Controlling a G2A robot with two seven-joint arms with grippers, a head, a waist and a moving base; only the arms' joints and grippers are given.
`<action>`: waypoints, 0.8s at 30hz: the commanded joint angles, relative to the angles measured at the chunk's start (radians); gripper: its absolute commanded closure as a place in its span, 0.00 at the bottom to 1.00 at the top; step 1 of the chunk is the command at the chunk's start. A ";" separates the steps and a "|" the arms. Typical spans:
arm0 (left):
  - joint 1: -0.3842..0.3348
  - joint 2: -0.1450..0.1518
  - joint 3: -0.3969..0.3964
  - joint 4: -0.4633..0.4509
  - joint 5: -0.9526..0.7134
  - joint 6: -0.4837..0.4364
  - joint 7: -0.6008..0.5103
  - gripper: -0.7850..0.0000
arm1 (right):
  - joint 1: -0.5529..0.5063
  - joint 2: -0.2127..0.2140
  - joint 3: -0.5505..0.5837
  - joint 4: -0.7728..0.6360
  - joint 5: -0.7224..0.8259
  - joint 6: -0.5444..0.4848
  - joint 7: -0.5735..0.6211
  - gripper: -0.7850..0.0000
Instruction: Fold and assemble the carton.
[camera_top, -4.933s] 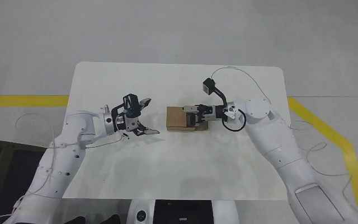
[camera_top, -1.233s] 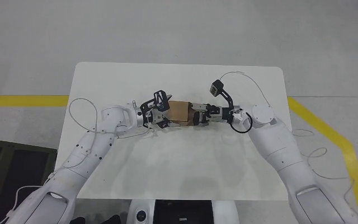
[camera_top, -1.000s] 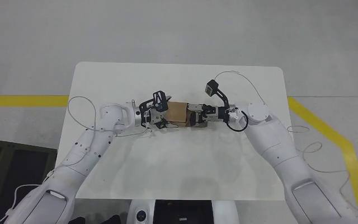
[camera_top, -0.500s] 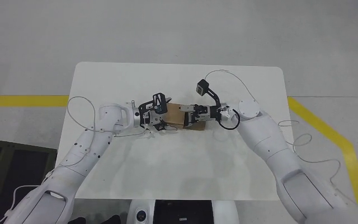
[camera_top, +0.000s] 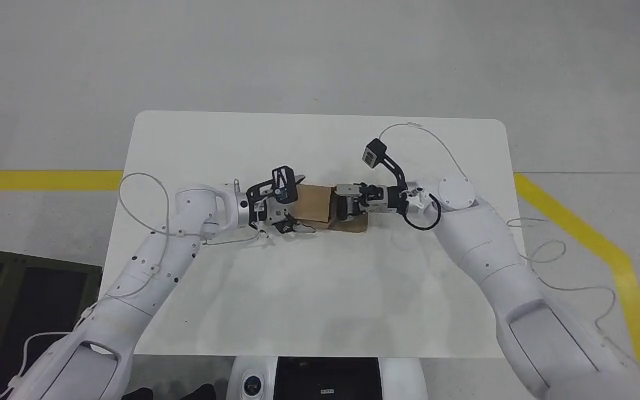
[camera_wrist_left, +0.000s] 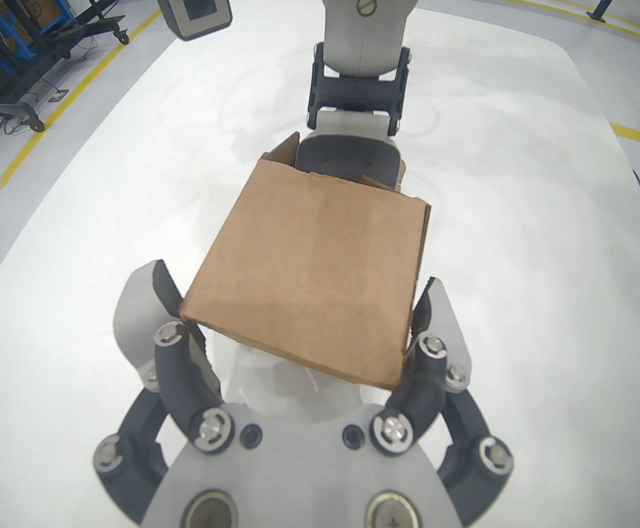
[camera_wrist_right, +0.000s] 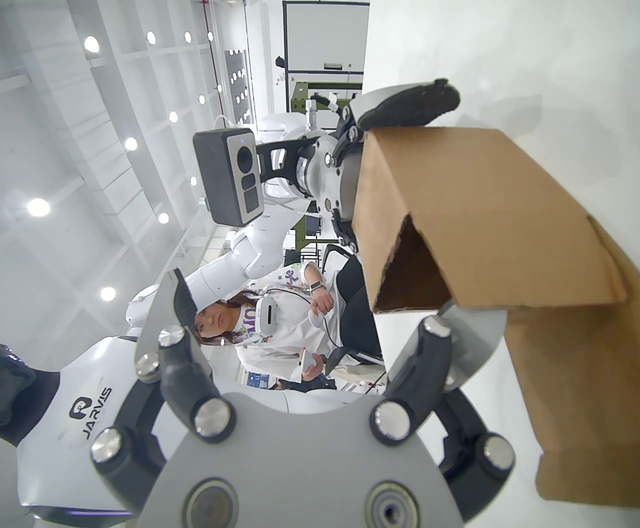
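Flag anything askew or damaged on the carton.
The carton isn't square: in the right wrist view its open end is squashed into a slanted wedge, and one flap sticks out beside it, not folded in. No tears show.

Top view: high above the arms, looking straight down on the whole table (camera_top: 180, 140), far off; the box (camera_top: 318, 203) sits mid-frame.
Left wrist view: close behind the left pincer (camera_wrist_left: 296, 276), facing along the table over the box toward the other arm.
Right wrist view: close behind the right pincer (camera_wrist_right: 310, 300), rolled sideways, facing back at the box, the left pincer and the room beyond.
Shared: all three see the box; each wrist view sees the opposite pincer.
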 joint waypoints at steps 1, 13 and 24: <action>0.000 0.000 -0.003 0.005 -0.002 -0.002 0.000 0.00 | -0.006 0.012 0.020 -0.017 -0.020 0.006 -0.004 0.00; 0.013 0.002 -0.010 -0.004 0.005 -0.001 0.007 0.00 | -0.012 0.035 0.055 -0.084 -0.113 0.030 -0.061 0.00; 0.020 0.001 -0.016 -0.014 -0.002 -0.003 0.004 0.00 | 0.006 0.012 0.006 -0.080 -0.109 0.036 0.026 0.00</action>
